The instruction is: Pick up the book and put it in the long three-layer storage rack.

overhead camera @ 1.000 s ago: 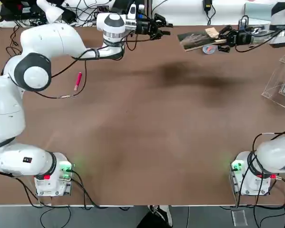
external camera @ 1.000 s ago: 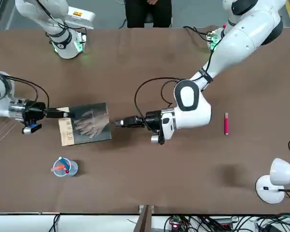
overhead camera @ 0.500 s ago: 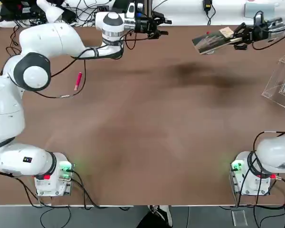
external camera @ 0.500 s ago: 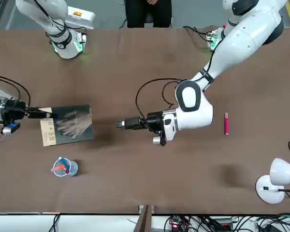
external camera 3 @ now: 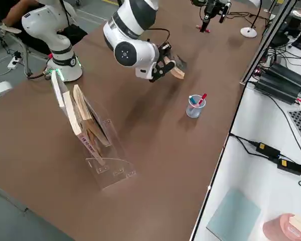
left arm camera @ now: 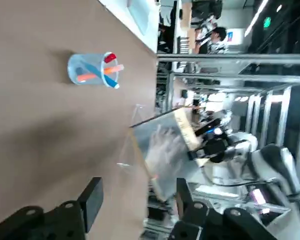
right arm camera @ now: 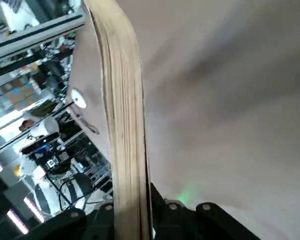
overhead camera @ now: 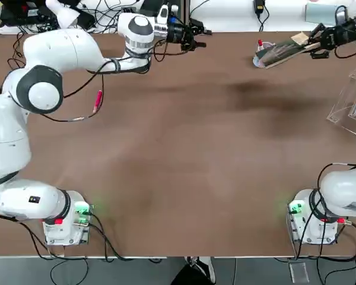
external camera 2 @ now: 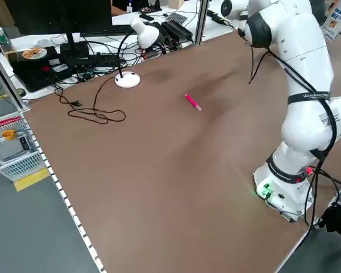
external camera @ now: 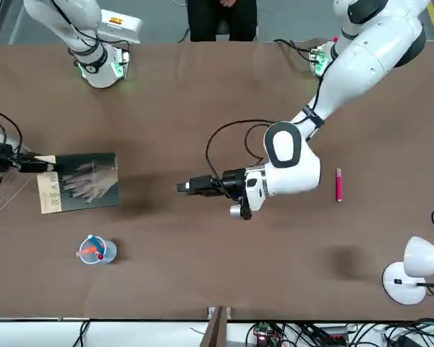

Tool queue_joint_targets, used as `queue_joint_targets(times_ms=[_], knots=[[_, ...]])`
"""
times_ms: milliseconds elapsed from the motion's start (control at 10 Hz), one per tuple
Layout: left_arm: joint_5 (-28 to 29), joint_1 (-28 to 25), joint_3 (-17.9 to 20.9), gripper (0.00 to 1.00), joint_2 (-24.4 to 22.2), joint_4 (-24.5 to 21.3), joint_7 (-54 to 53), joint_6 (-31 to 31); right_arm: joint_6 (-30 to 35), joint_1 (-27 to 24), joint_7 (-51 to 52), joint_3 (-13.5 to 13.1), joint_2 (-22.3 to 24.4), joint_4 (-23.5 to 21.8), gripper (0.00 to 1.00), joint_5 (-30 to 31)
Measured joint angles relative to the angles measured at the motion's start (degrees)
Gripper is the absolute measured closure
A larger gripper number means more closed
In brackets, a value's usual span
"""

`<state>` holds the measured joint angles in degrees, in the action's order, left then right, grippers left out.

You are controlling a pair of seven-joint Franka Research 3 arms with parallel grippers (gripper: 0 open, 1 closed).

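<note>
Book [right arm camera: 122, 120] — clamped between the right jaws [right arm camera: 152, 220], mostly jutting beyond them.

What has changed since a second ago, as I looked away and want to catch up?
The right gripper has carried the book toward the robot's right, nearer the clear rack. The left gripper shifted very slightly. The book remains gripped; the pen cup and the pink marker stayed put.

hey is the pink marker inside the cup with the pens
No, the pink marker lies on the table, apart from the cup.
</note>
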<state>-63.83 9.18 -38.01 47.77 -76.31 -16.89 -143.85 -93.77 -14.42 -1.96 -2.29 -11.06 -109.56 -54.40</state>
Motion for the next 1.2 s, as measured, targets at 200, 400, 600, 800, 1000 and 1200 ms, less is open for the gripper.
queue_joint_targets(times_ms=[200,400,600,800,1000,1200], knots=[[5.27,-0.83,0.03,0.37,-1.46,-1.86,0.77,0.03,1.12,-2.38,-2.01,-0.05,-0.03,0.01,0.81,2.72],[10.67,-2.18,0.06,0.38,-3.1,-3.83,1.66,0.28,2.92,-4.78,-4.82,-0.12,-0.03,0.5,0.81,6.4],[16.63,-3.85,0.07,0.38,-4.74,-5.41,3.28,1.66,5.64,-7.04,-8.65,-0.15,-0.02,1.85,0.81,9.8],[23.94,-5.62,0.09,0.37,-6.14,-6.37,5.08,4.28,7.5,-8.49,-11.54,-0.17,-0.01,3.35,0.81,14.13],[29.98,-7.52,0.09,0.36,-7.43,-6.55,7.96,8.2,8.46,-9.31,-13.86,-0.18,-0.01,4.81,0.81,18.33],[37.17,-8.64,0.08,0.36,-9.56,-6.54,13.61,10.92,9.24,-9.93,-15.84,-0.18,-0.01,6.45,0.81,21.8]])
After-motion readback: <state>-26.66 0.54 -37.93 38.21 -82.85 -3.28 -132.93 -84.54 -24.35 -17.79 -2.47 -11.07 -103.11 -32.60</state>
